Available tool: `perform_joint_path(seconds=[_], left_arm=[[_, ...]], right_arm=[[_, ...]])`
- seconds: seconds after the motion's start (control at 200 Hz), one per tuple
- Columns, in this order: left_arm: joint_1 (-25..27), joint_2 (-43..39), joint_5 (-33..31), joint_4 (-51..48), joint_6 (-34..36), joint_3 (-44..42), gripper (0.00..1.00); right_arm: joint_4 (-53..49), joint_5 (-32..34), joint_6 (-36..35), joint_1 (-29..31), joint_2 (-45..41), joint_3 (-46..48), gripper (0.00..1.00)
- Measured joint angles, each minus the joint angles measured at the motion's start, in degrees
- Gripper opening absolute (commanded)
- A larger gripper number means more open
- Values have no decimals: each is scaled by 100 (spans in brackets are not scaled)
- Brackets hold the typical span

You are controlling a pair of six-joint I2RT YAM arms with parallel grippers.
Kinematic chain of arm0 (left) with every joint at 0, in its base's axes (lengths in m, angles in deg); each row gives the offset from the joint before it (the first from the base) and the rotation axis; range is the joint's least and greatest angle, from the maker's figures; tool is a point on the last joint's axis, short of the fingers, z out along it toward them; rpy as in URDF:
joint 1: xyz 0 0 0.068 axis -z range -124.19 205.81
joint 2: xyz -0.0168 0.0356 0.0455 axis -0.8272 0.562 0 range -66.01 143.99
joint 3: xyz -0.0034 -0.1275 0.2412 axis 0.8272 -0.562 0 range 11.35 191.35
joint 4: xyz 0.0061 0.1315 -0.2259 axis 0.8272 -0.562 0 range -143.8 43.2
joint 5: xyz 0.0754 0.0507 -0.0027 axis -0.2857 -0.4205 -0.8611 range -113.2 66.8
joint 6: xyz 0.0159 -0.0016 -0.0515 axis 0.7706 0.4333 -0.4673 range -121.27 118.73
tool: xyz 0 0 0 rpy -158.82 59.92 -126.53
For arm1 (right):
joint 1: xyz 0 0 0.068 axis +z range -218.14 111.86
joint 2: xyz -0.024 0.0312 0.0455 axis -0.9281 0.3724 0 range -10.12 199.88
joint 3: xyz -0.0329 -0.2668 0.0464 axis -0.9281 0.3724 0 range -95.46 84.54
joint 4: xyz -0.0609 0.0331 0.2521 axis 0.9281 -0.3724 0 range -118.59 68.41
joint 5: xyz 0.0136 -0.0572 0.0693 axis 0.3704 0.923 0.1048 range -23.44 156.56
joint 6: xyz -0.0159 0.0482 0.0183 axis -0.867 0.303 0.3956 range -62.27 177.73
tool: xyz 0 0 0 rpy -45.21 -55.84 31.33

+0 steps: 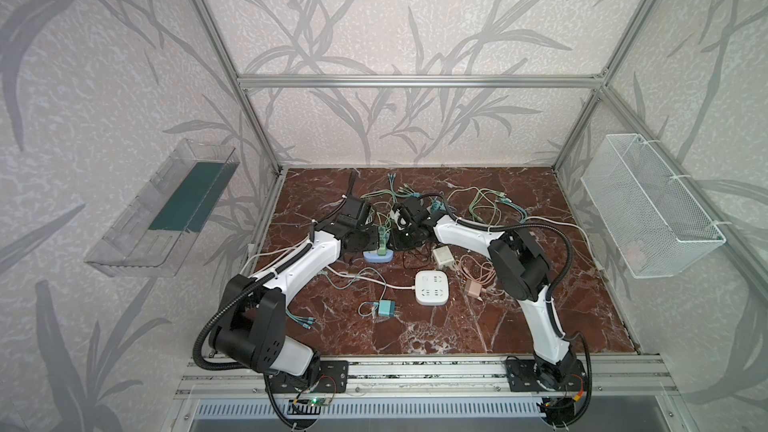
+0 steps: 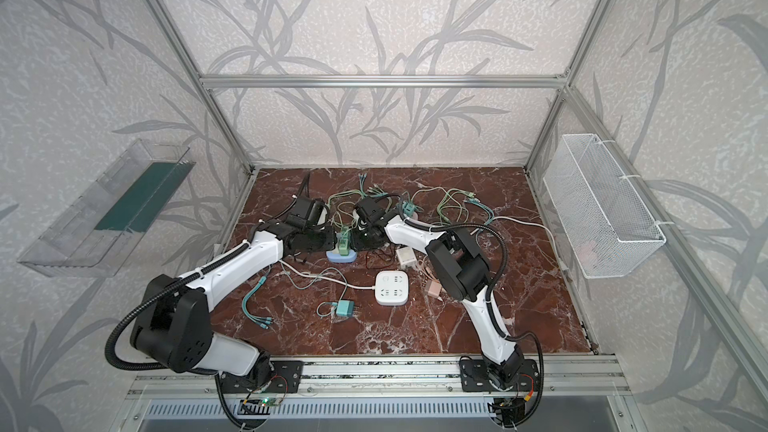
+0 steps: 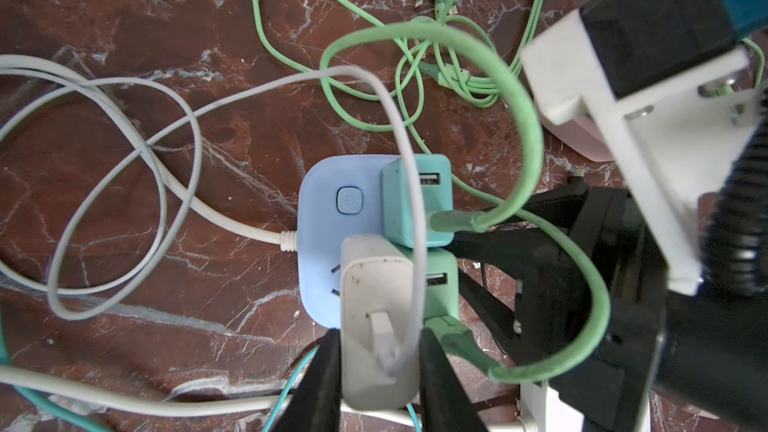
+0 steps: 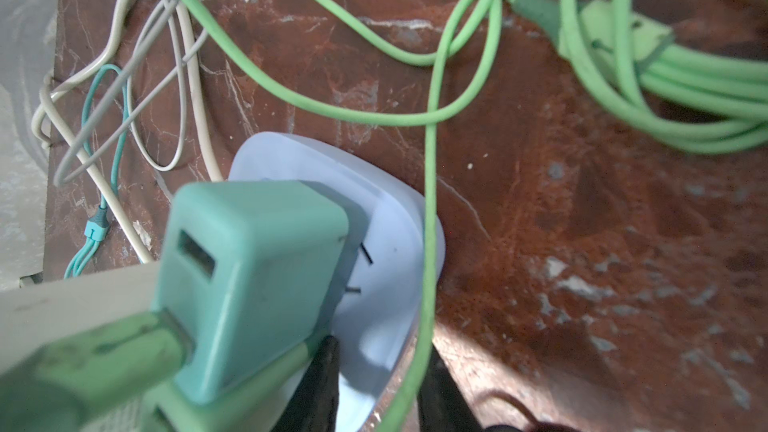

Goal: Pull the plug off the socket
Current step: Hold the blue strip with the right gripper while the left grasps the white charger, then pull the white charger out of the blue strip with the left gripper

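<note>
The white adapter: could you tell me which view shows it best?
Left wrist: the white adapter is close-up in the left gripper, on the blue socket. Top views hide it; right wrist shows one blurred side.

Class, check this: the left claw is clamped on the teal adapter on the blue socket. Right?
No: the left claw is clamped on the white adapter, not the teal adapter, on the blue socket. The left wrist view shows it.

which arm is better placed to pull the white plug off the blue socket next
Left. The left gripper is shut on the white boxy charger plug, fingers on both sides. The right gripper pinches the rim of the pale blue plastic socket block, so it likely suits bracing.
</note>
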Motion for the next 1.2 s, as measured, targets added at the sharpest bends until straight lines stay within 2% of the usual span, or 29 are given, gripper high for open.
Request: perform_joint_path(seconds=[0.3, 0.49, 0.685, 0.935, 1.2], left_arm=[[4, -92, -122, -96, -61, -11, 29], [-52, -656, -426, -105, -127, -328, 31], [-341, -1005, -494, -76, -216, -656, 31], [-903, -1025, -103, 46, -387, -1075, 31], [-1438, -1078, 662, 245, -426, -1351, 32]], right_arm=[[120, -39, 26, -11, -33, 87, 32], [186, -85, 26, -24, -46, 138, 32], [227, -96, 26, -31, -55, 170, 32], [280, -136, 22, -37, -66, 212, 32], [315, -142, 20, -39, -76, 238, 32]])
